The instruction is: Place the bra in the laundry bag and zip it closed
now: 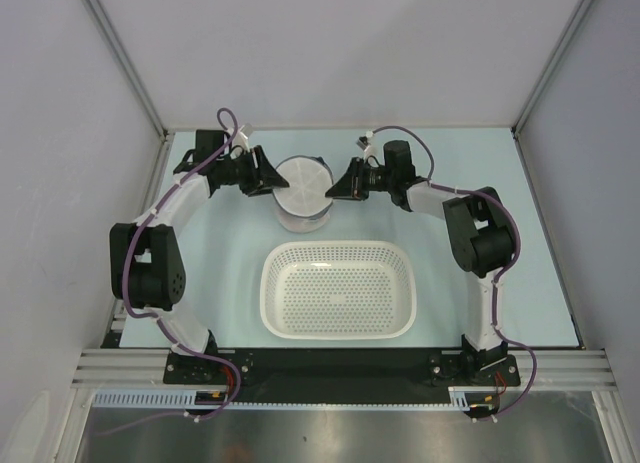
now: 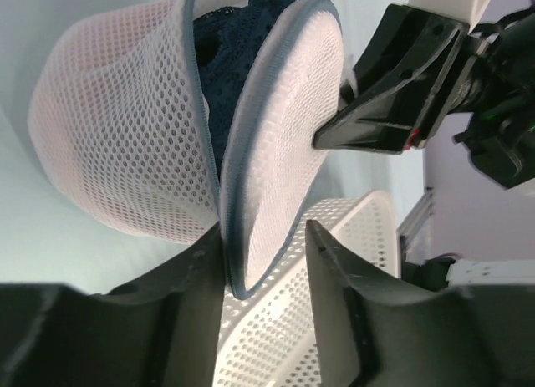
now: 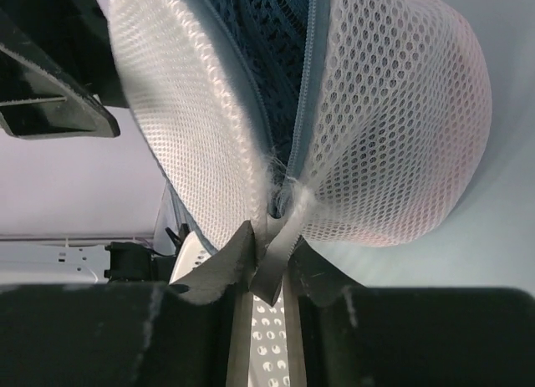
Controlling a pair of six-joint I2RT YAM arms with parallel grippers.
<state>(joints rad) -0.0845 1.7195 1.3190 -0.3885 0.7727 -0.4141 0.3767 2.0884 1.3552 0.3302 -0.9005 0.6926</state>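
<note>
The laundry bag (image 1: pixel 303 195) stands behind the basket, a white mesh pouch with its round flap lid (image 2: pixel 284 119) ajar. The dark blue lace bra (image 2: pixel 219 53) lies inside and shows through the gap, as in the right wrist view (image 3: pixel 267 36). My left gripper (image 2: pixel 263 232) is open at the bag's left side. The lid's zip rim hangs between its fingers and touches only the left one. My right gripper (image 3: pixel 272 236) is shut on a grey fabric tab (image 3: pixel 282 236) at the bag's seam. In the top view both grippers, left (image 1: pixel 270 178) and right (image 1: pixel 333 186), flank the bag.
A white perforated plastic basket (image 1: pixel 338 328) sits in front of the bag, between the two arm bases. Enclosure walls and frame posts (image 1: pixel 150 103) border the pale blue table on the left, right and back.
</note>
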